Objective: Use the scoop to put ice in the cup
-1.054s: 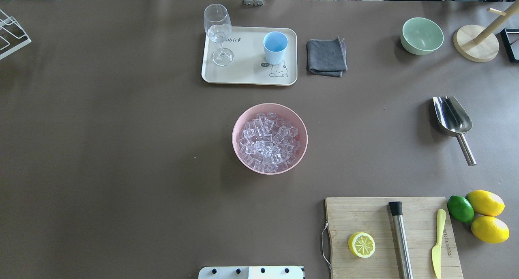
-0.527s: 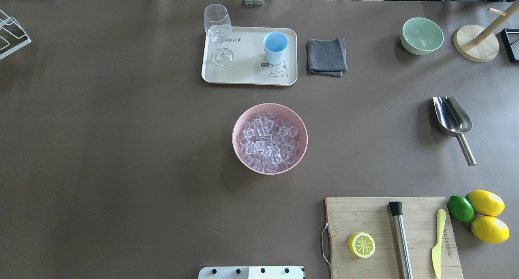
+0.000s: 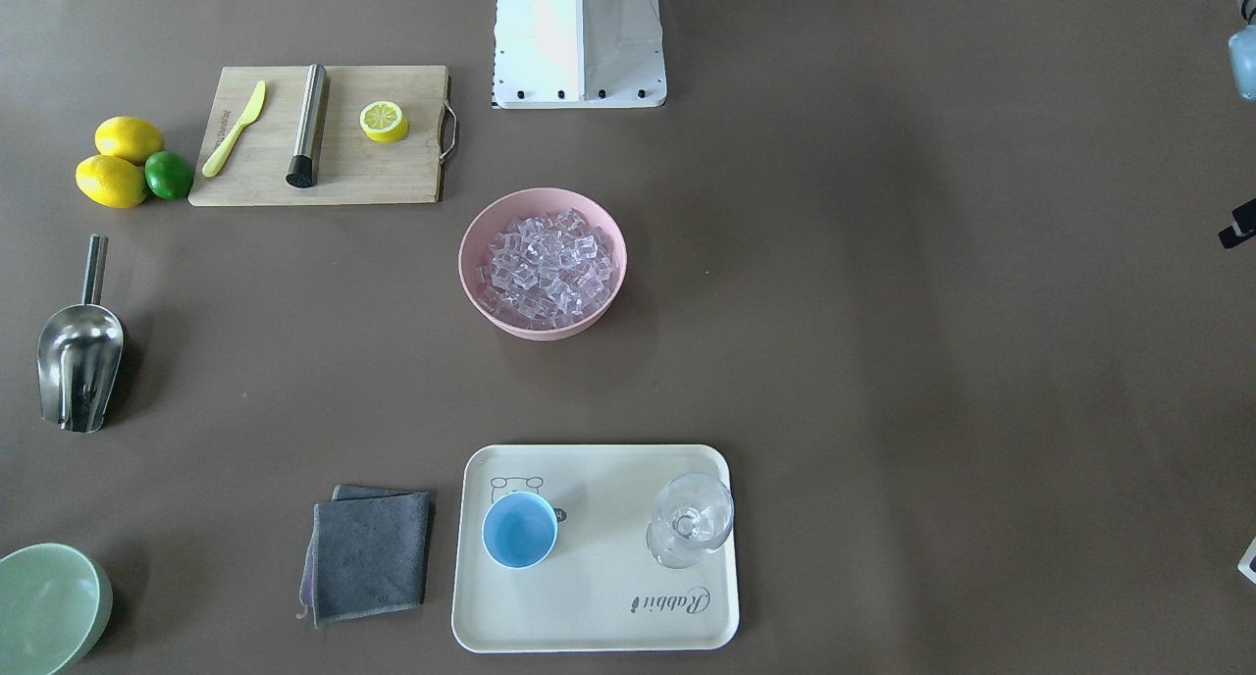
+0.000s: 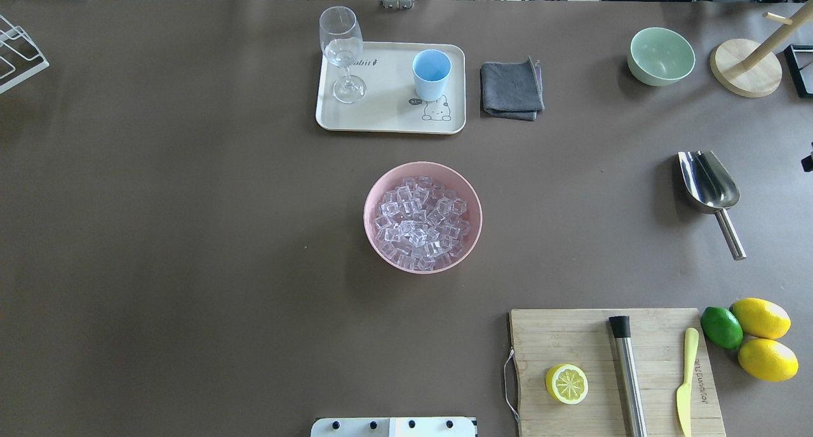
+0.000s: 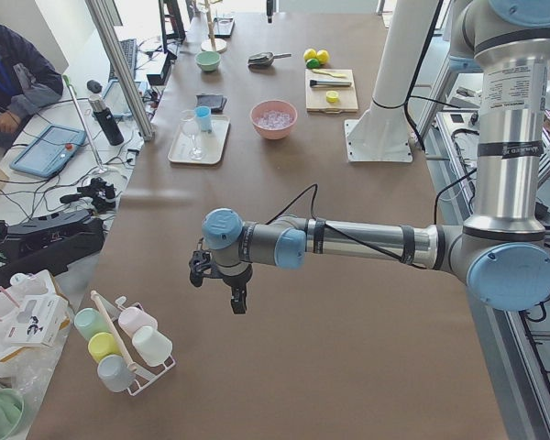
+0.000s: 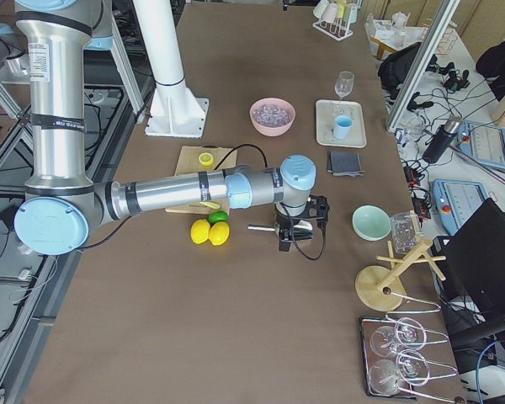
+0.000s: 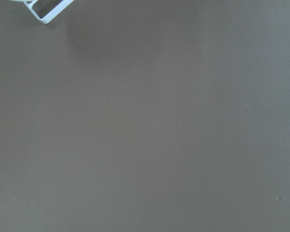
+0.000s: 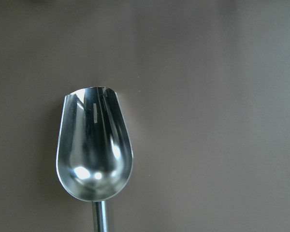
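The ice (image 4: 420, 224) fills a pink bowl (image 4: 375, 189) at the table's middle. The light-blue cup (image 4: 431, 73) stands empty on a cream tray (image 4: 387, 116) behind it. The steel scoop (image 4: 708, 183) lies flat at the right, its handle pointing toward the robot. It lies left of centre in the right wrist view (image 8: 94, 154). My right gripper (image 6: 293, 236) hangs above the scoop without touching it, and I cannot tell whether it is open. My left gripper (image 5: 222, 280) hovers over bare table far to the left, and I cannot tell its state either.
A stemmed glass (image 4: 343, 49) stands on the tray, with a grey cloth (image 4: 511, 89) beside it. A green bowl (image 4: 660, 56) and a wooden stand (image 4: 745, 68) are at the back right. The cutting board (image 4: 571, 335) holds a steel rod (image 4: 627, 373), with lemons (image 4: 760, 317) to its right.
A black bit of my right gripper has come into the overhead view at the right edge, near the scoop. Nothing on the table has moved.
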`<state>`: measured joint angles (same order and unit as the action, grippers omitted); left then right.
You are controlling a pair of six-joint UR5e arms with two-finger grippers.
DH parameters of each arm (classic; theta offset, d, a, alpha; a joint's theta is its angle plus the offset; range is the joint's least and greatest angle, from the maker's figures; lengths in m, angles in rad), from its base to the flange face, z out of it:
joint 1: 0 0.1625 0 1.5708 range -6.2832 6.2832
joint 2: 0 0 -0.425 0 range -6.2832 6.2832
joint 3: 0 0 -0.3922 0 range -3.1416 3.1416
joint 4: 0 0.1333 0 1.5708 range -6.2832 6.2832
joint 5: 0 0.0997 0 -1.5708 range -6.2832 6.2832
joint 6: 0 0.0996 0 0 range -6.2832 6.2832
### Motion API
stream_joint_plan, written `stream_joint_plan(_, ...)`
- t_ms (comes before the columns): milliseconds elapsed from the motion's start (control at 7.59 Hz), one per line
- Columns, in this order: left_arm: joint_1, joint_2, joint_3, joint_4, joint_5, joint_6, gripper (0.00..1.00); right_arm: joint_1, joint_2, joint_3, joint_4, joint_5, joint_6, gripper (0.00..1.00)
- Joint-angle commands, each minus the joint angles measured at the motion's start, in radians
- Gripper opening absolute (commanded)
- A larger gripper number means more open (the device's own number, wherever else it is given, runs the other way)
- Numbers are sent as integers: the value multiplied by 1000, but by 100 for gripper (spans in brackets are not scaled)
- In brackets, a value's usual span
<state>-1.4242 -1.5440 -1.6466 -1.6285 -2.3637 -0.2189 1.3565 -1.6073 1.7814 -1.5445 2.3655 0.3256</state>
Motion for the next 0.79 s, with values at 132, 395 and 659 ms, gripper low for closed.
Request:
stream_joint_plan(132, 128, -100, -88, 120, 11, -17, 98, -219, -63, 1, 335, -58, 404, 100)
stream_joint_plan(395, 206, -154, -134, 121, 11, -8, 98, -362, -72, 3, 365, -141, 478, 100)
stream_joint_plan(659, 304, -229, -165, 116, 24, -7, 98, -454, -72, -37, 366, -230, 483, 100)
